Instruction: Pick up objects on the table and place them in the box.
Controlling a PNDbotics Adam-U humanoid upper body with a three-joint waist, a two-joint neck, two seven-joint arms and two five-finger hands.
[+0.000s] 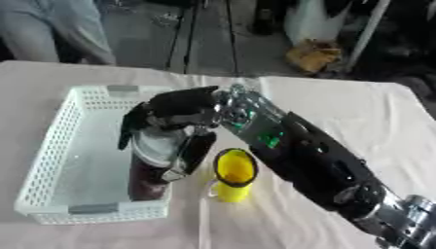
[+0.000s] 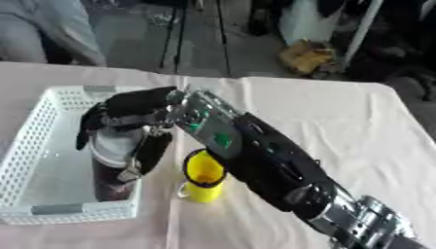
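The robot's right arm [image 1: 315, 165] reaches in from the lower right corner and stretches diagonally across the cloth-covered table [image 1: 357, 112] toward the white perforated basket [image 1: 51, 146] that serves as the box on the left side. The right hand [image 1: 174, 109] is over the basket's right half, its black fingers [image 1: 197, 151] and thumb curled down around the top and sides of a dark bottle [image 1: 149, 170] with a pale, silvery upper part. The bottle stands about upright inside the basket, against its right wall and near the front right corner; whether its base touches the basket floor cannot be told. Just outside the basket, beside that same right wall, a yellow cup [image 1: 233, 176] with a handle on its left side stands upright on the cloth, its mouth open upward, directly below the forearm and apart from the hand. The rest of the basket floor shows bare pale plastic. The left hand appears in neither view. Beyond the far table edge lies a dark floor with a yellowish bundle [image 1: 313, 54] on it.
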